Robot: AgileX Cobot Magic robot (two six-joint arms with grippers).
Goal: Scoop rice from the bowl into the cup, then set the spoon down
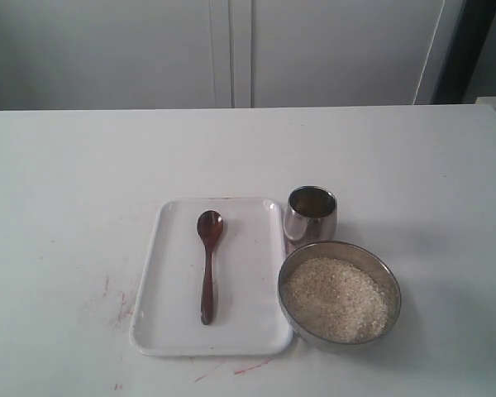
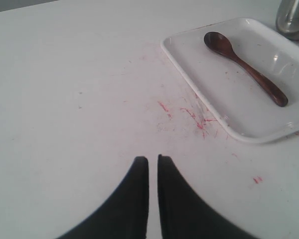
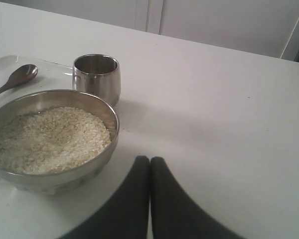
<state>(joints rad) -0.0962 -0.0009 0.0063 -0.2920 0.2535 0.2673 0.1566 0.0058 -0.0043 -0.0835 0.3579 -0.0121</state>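
The dark wooden spoon (image 1: pixel 207 263) lies lengthwise on a white tray (image 1: pixel 174 327), head toward the far side. The steel bowl (image 1: pixel 291 263) sits right of the tray, filled with off-white rice (image 1: pixel 336 299). The small steel cup (image 1: pixel 311 215) stands just behind the bowl, at the tray's far right corner. Neither arm shows in the exterior view. My left gripper (image 2: pixel 153 159) is open and empty over bare table, well short of the spoon (image 2: pixel 244 67). My right gripper (image 3: pixel 150 160) is shut and empty, beside the bowl (image 3: pixel 109 113) and its rice (image 3: pixel 52 138), with the cup (image 3: pixel 96 77) beyond.
Red scribble marks (image 1: pixel 120 304) stain the white table left of the tray and near its front edge. White cabinet doors (image 1: pixel 231 50) stand behind the table's far edge. The tray (image 2: pixel 239 114) fills one corner of the left wrist view.
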